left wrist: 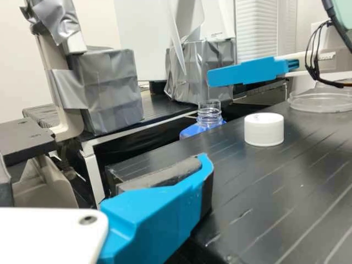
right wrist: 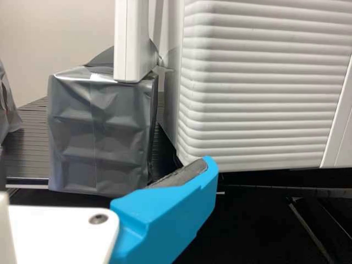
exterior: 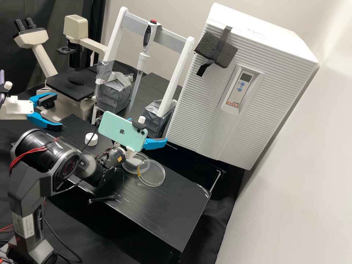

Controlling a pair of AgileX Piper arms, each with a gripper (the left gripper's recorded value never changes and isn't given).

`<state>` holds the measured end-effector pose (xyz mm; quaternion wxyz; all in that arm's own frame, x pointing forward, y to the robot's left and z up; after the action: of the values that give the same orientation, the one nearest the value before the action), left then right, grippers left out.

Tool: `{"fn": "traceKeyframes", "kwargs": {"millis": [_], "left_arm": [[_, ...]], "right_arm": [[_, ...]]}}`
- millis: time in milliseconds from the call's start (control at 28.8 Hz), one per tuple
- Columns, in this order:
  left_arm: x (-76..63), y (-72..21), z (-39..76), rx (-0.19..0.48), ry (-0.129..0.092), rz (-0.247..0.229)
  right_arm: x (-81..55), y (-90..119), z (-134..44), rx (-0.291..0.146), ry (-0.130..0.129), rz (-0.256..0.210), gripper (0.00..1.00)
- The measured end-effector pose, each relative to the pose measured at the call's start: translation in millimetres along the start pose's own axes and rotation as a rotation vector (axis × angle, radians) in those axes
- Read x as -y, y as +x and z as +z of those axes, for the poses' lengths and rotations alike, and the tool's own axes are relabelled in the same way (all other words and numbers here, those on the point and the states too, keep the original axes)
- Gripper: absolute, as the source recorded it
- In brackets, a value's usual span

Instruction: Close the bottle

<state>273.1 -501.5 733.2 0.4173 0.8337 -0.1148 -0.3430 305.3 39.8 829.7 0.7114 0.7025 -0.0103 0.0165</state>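
Observation:
The white cap (exterior: 91, 138) (left wrist: 264, 129) lies loose on the black ribbed platform (exterior: 161, 205), near its far left end. The clear bottle (left wrist: 209, 114) stands uncapped just beyond the platform's edge; its mouth sits a little below a blue finger (left wrist: 247, 71) of my right gripper. My left gripper (exterior: 57, 112) hangs open at the far left of the bench, empty and short of the cap, with one finger (left wrist: 159, 203) low over the platform edge. My right gripper is open and empty too, with one finger (exterior: 156, 143) (right wrist: 165, 214) past a mint-green phone (exterior: 123, 131) on the arm.
Two clear petri dishes (exterior: 150, 173) lie mid-platform beside the right arm. A pipette (exterior: 141, 62) hangs in a white stand with tape-wrapped feet (exterior: 113, 91) (right wrist: 99, 137). A large white ribbed unit (exterior: 242, 84) stands at the right. A microscope (exterior: 69, 77) sits at the back left.

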Motion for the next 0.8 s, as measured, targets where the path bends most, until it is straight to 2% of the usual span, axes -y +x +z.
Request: {"fn": "traceKeyframes", "kwargs": {"millis": [347,521,660,730,799], "left_arm": [[0.1,0.3,0.7,0.002,0.008,0.0],[0.1,0.5,1.1,0.003,0.007,0.0],[0.3,1.0,2.2,0.007,0.007,0.0],[-0.2,1.7,2.7,0.01,0.008,0.001],[-1.4,3.0,2.9,0.013,0.011,0.006]], "right_arm": [[0.0,0.0,0.0,0.0,0.0,0.0,1.0],[-2.8,-11.0,-2.7,-0.007,-0.001,0.004,1.0],[-8.7,-29.5,-10.8,-0.058,0.021,0.022,1.0],[-10.1,-41.5,-19.2,-0.114,0.03,0.029,1.0],[-9.8,-50.7,-26.1,-0.161,0.029,0.027,1.0]]}}
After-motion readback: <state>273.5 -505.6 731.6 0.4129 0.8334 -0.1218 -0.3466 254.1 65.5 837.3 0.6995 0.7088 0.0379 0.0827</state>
